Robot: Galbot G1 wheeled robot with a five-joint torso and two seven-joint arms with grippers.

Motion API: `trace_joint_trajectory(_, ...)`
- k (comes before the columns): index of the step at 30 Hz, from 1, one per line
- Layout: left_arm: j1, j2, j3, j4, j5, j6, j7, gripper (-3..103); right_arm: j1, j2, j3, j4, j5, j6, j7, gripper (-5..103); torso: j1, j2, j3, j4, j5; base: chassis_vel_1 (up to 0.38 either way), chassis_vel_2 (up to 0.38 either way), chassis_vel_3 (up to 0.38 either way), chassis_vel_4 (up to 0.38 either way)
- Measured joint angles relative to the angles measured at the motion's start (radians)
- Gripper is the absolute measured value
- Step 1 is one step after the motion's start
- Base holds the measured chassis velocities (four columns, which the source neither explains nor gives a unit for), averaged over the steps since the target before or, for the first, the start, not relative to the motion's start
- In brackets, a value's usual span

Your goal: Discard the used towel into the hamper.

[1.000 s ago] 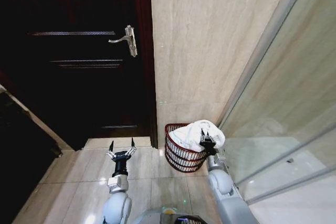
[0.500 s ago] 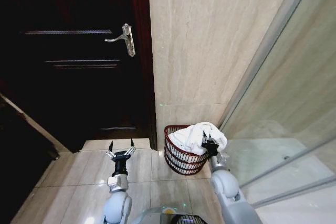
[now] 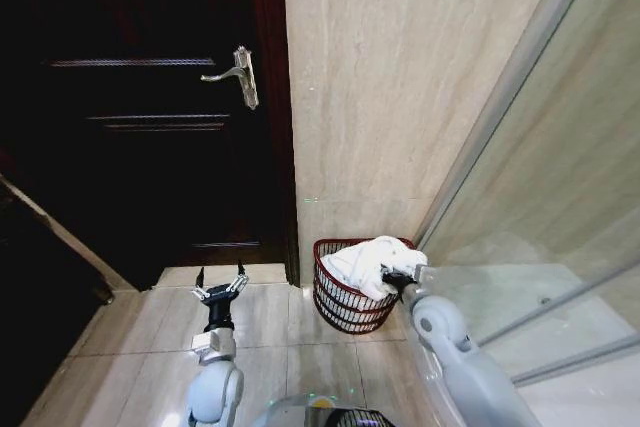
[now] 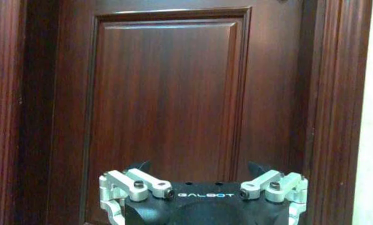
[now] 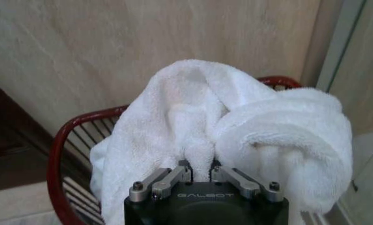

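Observation:
The hamper (image 3: 342, 305) is a small round reddish-brown slatted basket on the floor against the beige wall. A white towel (image 3: 372, 262) lies bunched over its rim and inside it. My right gripper (image 3: 398, 276) sits at the hamper's right rim, shut on a fold of the towel (image 5: 202, 159); in the right wrist view the cloth rises between its fingers (image 5: 174, 177) above the hamper's red rim (image 5: 60, 140). My left gripper (image 3: 219, 283) hovers open over the floor tiles, left of the hamper, facing the dark door (image 4: 167, 93).
A dark wooden door (image 3: 150, 117) with a silver lever handle (image 3: 240, 77) stands left of the hamper. The beige marble wall (image 3: 400, 77) is behind it. A glass shower partition (image 3: 540, 207) runs along the right. Beige floor tiles (image 3: 270, 347) lie in front.
The right gripper, still holding the towel, has shifted slightly down and toward the hamper's right rim. The left gripper drifted a little to the left. The view shifted slightly.

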Motion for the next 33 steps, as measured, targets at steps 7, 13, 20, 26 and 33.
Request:
trace_joint_trajectory(7,0.001,0.003,-0.007,0.014,-0.008,-0.015,-0.002,100,0.060,-0.037,-0.053,-0.056,0.056,0.000,0.002,12,0.000,0.001,0.001,-0.0001,0.0000,0.000,0.000,0.000,0.000)
trace_joint_trajectory(13,0.000,0.005,-0.008,0.016,-0.008,-0.018,-0.002,100,0.172,-0.051,-0.136,-0.151,0.073,-0.005,-0.005,12,0.001,0.002,0.001,-0.0002,0.0000,0.000,0.000,0.000,0.000)
trace_joint_trajectory(20,0.003,0.002,-0.011,0.007,-0.005,-0.017,-0.003,100,0.316,-0.056,-0.240,-0.271,0.223,-0.005,0.056,12,0.001,0.003,0.002,-0.0001,-0.0001,0.000,0.000,0.000,0.000)
trace_joint_trajectory(26,0.010,0.000,-0.016,0.007,-0.006,-0.021,-0.017,100,0.426,-0.058,-0.318,-0.340,0.386,-0.004,0.134,12,0.001,0.003,0.002,-0.0002,-0.0001,0.000,0.000,0.000,0.000)
trace_joint_trajectory(33,0.019,0.001,-0.020,-0.001,-0.008,-0.017,-0.040,100,0.524,-0.031,-0.379,-0.461,0.550,-0.001,0.204,12,0.001,0.003,0.002,0.0001,-0.0002,0.000,0.000,0.000,0.000)
